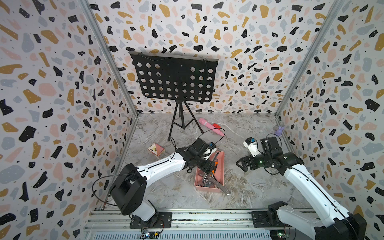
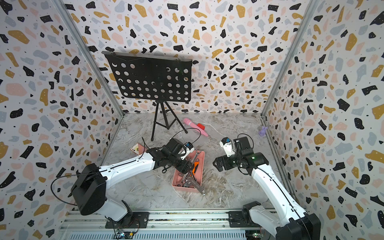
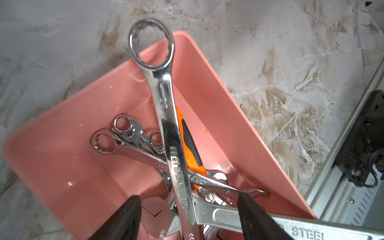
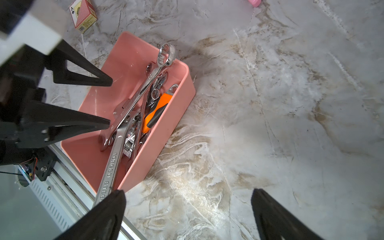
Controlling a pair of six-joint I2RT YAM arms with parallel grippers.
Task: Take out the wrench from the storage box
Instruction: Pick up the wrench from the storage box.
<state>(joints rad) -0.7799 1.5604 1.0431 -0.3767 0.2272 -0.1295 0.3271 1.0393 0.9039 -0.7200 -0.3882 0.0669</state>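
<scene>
Left hand (image 3: 189, 197) gapes above storage box (image 3: 62, 166) of wrenches (image 3: 164, 97).

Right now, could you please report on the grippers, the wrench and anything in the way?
Left gripper open, astride long wrench. Right gripper open, beside box. Wrench not yet out, ring end over rim. Other wrenches and orange tool crossed beneath it.

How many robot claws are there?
2. The left gripper hangs open over the wrenches in the storage box. The right gripper is open too, over the table beside the box. None seem hidden.
</scene>
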